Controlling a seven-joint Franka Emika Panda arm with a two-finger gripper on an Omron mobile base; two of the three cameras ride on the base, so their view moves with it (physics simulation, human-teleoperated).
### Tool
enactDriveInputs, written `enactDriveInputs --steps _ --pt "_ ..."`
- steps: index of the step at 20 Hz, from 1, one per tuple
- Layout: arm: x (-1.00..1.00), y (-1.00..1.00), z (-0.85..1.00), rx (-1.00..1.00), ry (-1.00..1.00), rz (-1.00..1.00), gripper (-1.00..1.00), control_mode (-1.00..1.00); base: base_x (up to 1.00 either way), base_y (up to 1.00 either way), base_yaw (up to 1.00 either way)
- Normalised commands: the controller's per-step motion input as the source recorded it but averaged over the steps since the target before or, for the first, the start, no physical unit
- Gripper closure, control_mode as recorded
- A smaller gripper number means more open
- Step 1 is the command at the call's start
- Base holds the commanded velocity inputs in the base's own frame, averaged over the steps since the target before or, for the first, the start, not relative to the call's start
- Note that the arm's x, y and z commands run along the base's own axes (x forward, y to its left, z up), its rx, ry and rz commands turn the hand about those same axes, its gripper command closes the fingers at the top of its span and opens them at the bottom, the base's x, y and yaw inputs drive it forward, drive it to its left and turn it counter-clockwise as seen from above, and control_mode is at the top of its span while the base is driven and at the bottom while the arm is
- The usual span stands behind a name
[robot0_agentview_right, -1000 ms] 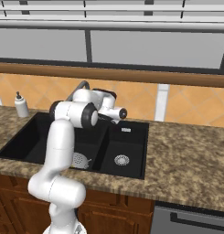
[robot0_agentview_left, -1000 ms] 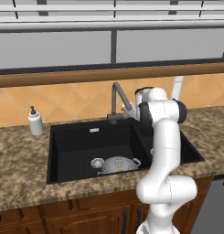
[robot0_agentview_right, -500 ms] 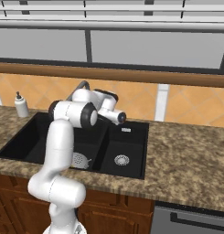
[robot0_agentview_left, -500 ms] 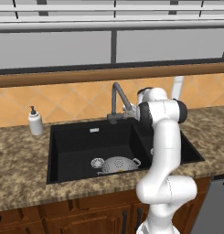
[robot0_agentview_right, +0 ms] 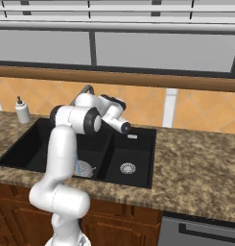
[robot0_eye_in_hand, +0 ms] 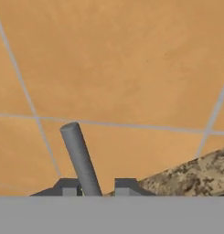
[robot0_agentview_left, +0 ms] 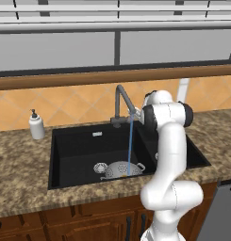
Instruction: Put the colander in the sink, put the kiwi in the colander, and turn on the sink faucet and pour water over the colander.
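Gripper [robot0_eye_in_hand: 92, 187]: we see it open around the faucet lever [robot0_eye_in_hand: 80, 157], bottom centre.
Water [robot0_agentview_left: 130, 146]: stream onto colander [robot0_agentview_left: 120, 169].
Colander: lower centre, in sink [robot0_agentview_left: 74, 150].

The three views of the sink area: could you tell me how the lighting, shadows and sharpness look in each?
Left base view: flat, even rendered light, no glare; the shiny silver perforated colander and thin light-blue water stream read clearly against the matte black double-basin sink. Right base view: equally even, basins dark with little detail. Hand view: soft and coarse close up; the grey faucet lever casts no visible shadow on the orange tiles.
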Motion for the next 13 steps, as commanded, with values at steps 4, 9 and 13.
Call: enactDriveInputs --steps 4,9,13 --pt "0.00 -0.80 0.00 0.19 0.06 -0.17 1.00 -1.00 0.00 0.00 0.00" --pt "-0.04 -0.42 0.00 0.13 0.02 -0.08 1.00 -1.00 0.00 0.00 0.00" --pt "-0.08 -0.02 0.00 0.02 0.00 -0.01 1.00 -1.00 0.00 0.00 0.00"
